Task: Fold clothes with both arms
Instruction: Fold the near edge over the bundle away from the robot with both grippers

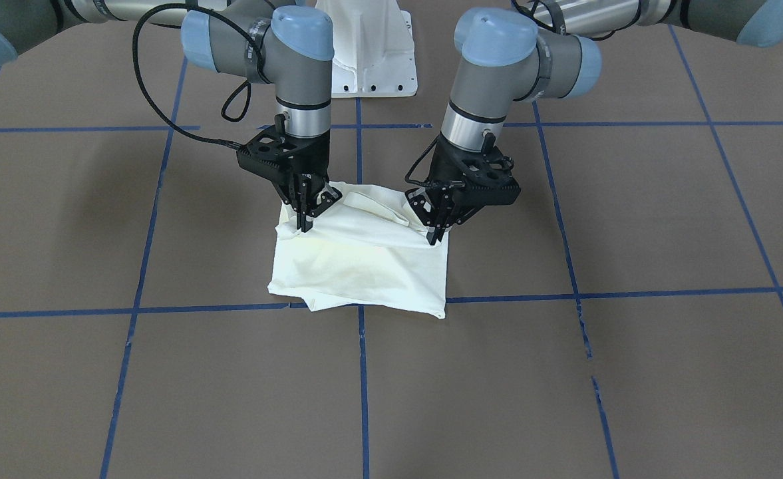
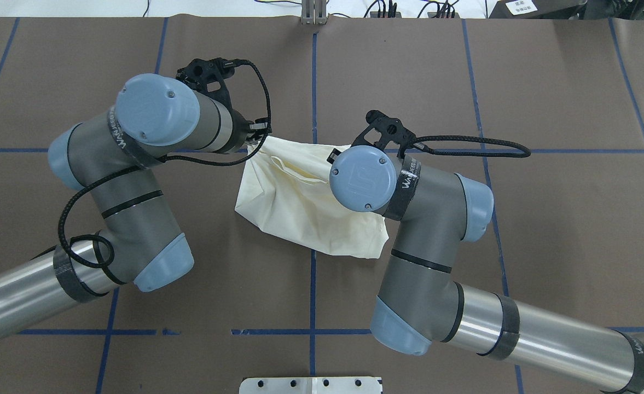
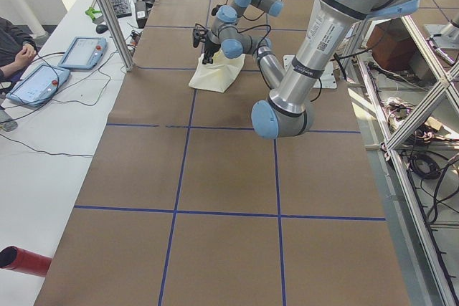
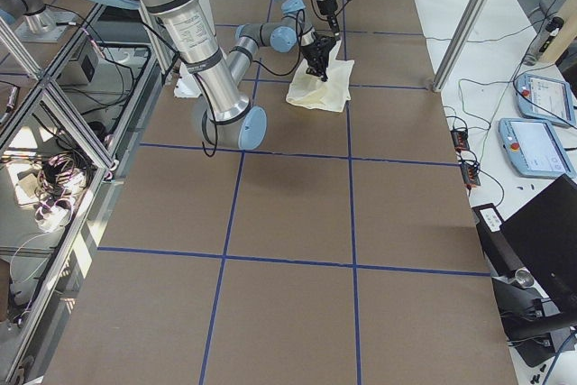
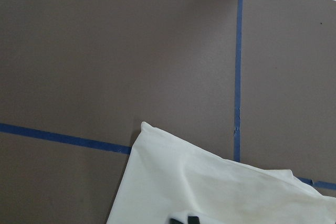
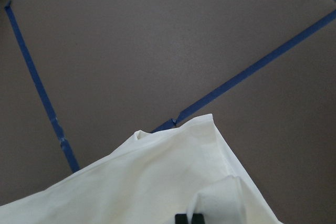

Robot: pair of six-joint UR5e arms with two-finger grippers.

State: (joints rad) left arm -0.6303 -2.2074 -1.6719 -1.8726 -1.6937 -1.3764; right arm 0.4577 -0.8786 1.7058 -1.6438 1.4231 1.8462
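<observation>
ARMS AT WORK ON A FOLD: Two robot arms handle a cream-white shirt [image 1: 364, 266] near the middle of a brown table [image 1: 564, 372]. The partly folded bundle lies plain side up across a crossing of blue tape lines [image 1: 362, 372], well apart from the white base plate [image 1: 371, 60] on the robot's side. The right gripper [image 1: 306, 223], on the left of the front-facing view, is pressed together on the cloth, pinching it at one corner of the bundle. The left gripper [image 1: 439, 233], on that view's right, pinches the cloth in the same way at the matching corner, and a loose ridge of fabric runs between the two. The cat print is out of sight. The pinched edge seems raised a little, while the rest of the shirt lies flat on the table. By the look of it, a fold is in hand: both arms have one edge of the shirt, and that layer is not yet laid over. The next move calls for the two grippers to travel together at even height, holding the cloth taut without dragging the layers beneath, then to square the edge over the opposite one before letting go
</observation>
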